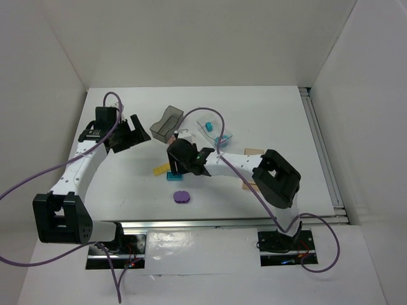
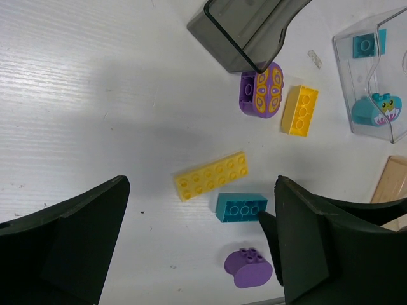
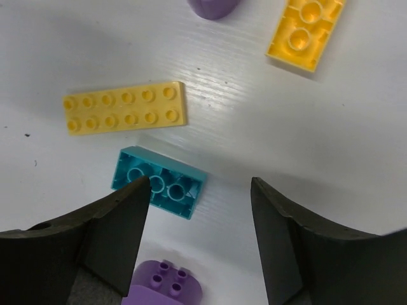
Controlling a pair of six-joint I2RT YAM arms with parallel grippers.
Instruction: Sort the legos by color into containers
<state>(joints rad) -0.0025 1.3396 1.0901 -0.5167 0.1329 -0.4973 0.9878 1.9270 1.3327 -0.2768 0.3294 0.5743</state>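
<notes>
1. Three legos crowd the right gripper, whose jaws are spread and hold nothing. From its wrist, the teal brick lies partly under one finger, the yellow plate is at the brick's 12 o'clock, and the purple oval is at 6.
2. The left gripper hangs open, gripping nothing.
3. From above, the grey bin sits at the right gripper's 12 o'clock, with a patterned brick and a yellow brick just beside it.
4. The clear bin, at 1 o'clock, holds two teal pieces.
5. The right arm hides most of the tan bin.

The yellow plate and teal block looked glossy, smooth plastic; the smoky bin gleamed translucent; the white table was matt, finely ribbed.
</notes>
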